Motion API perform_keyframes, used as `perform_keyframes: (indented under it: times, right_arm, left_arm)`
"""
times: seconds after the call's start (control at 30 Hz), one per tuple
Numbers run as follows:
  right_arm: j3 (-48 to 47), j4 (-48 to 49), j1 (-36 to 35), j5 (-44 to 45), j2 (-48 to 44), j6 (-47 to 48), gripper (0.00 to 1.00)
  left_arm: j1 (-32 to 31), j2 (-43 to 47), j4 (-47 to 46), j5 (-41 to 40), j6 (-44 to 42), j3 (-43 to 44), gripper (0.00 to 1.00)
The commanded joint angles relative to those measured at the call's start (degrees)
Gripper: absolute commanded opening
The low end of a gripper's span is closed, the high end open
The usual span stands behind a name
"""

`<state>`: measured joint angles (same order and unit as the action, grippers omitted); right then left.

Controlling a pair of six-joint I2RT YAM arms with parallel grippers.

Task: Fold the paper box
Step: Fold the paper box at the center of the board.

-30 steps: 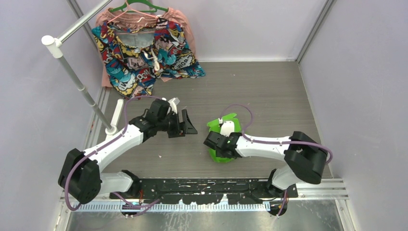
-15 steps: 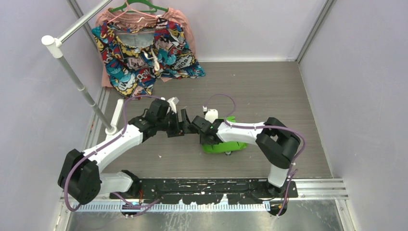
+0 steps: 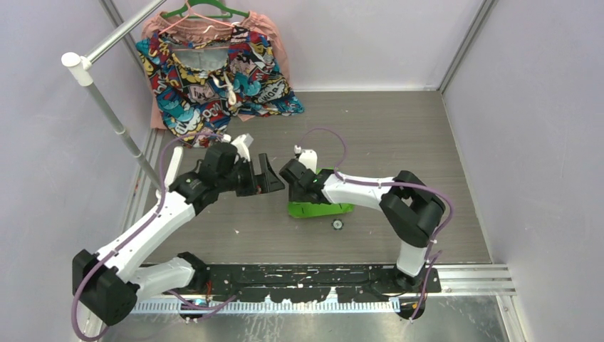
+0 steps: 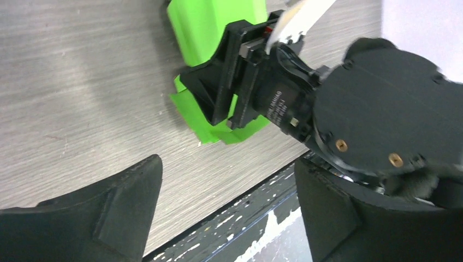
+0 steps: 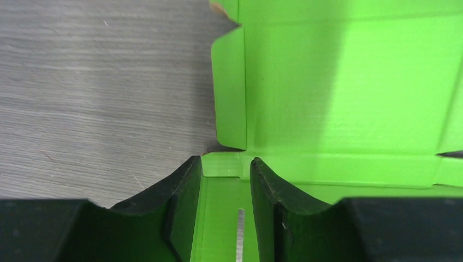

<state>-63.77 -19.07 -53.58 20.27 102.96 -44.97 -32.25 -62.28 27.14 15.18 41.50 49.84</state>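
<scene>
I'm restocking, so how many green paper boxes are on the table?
1. The paper box lies mid-table, its left end at the right gripper. The arms could hide another small piece.

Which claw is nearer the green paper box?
Right. The right claw is down at the paper box, over its card; the left claw hangs open off the box's left end.
</scene>
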Motion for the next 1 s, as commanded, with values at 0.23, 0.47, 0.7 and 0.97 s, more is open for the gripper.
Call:
perform_keyframes:
  times: [0.23,0.47,0.7,0.97]
  right_arm:
    - [5.0,6.9,8.2,-6.4,-24.0,5.0,0.98]
    - [11.5,1.0,14.0,-8.4,-38.2,9.1,1.00]
    - [10.0,-12.1,14.5,-0.6,-40.0,6.4,1.00]
    - [10.8,-18.6,14.9,5.5,-44.5,7.4,0.99]
  left_arm:
    - [-3.4,3.1,2.2,0.6,-0.2,7.5,1.00]
    - [-13.9,-4.3,-1.1,-7.4,1.0,7.7,1.00]
    - [-23.1,-16.1,-0.7,-19.7,-2.3,16.4,1.00]
    - [-24.7,-30.3,-5.6,-18.0,-1.0,24.4,0.91]
